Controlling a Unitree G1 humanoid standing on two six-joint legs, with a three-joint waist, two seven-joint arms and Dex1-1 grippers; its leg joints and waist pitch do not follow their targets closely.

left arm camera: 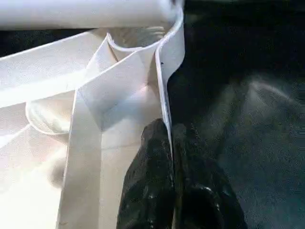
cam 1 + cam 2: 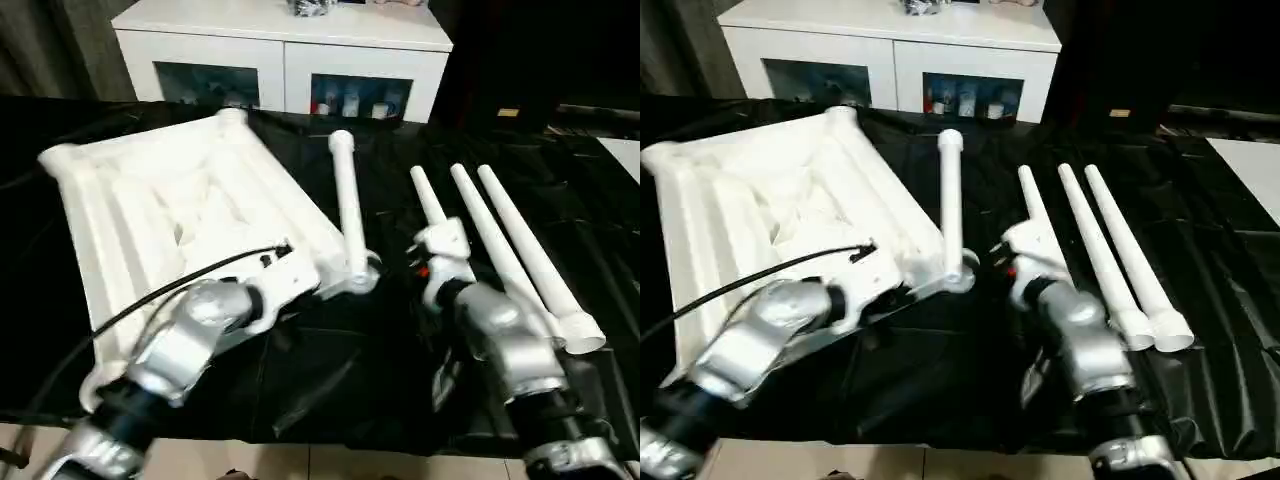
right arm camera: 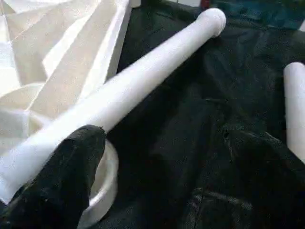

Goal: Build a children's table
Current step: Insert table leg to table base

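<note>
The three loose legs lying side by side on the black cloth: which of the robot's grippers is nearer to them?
Right. The right gripper is open beside the three loose legs; the left gripper is shut on the tabletop rim, farther away.

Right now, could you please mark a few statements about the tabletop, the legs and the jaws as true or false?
1. The tabletop lies with its ribbed underside up. True.
2. All four legs are fitted in corner sockets. False: one leg has its end at the tabletop's near corner socket; three loose legs lie side by side on the black cloth.
3. The left gripper has its jaws shut on the tabletop's thin edge wall. True.
4. The right gripper clamps the leg at the socket. False: its jaws stand open beside that leg.
5. A white glass-door cabinet stands behind the work table. True.
</note>
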